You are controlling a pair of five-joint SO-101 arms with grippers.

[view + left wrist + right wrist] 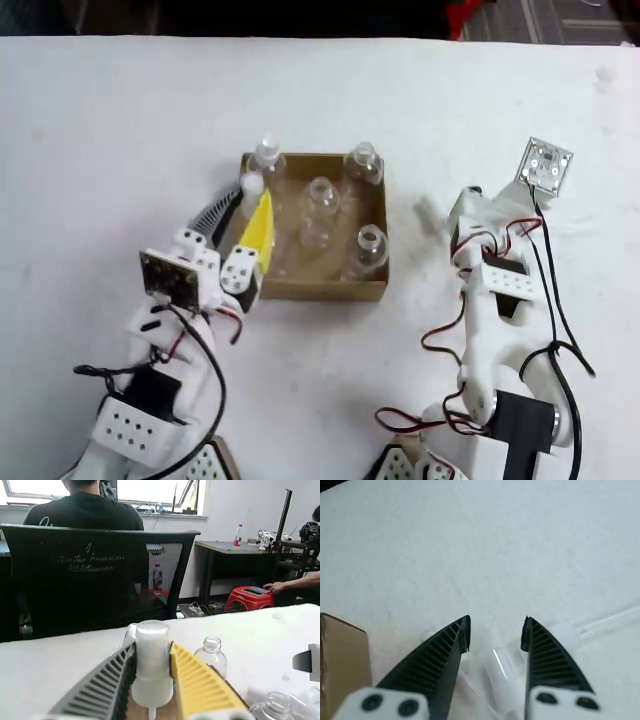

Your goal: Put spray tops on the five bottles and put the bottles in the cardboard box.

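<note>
A cardboard box (300,288) sits mid-table with several clear bottles in it, among them ones at the far corner (364,162), the middle (320,204) and the near right (368,248). My left gripper (250,192) hovers over the box's left side, shut on a white spray top (152,660) between its grey and yellow fingers (200,685). A bottle (212,654) with a top already on stands just beyond it. My right gripper (495,630) is open, pointing down at loose white spray tops (502,677) on the table right of the box.
The right arm (485,265) stands to the right of the box with its cables trailing. A box corner (342,660) shows beside the right gripper. A second spray top with a thin tube (567,631) lies by one finger. White tabletop (120,130) surrounds the box.
</note>
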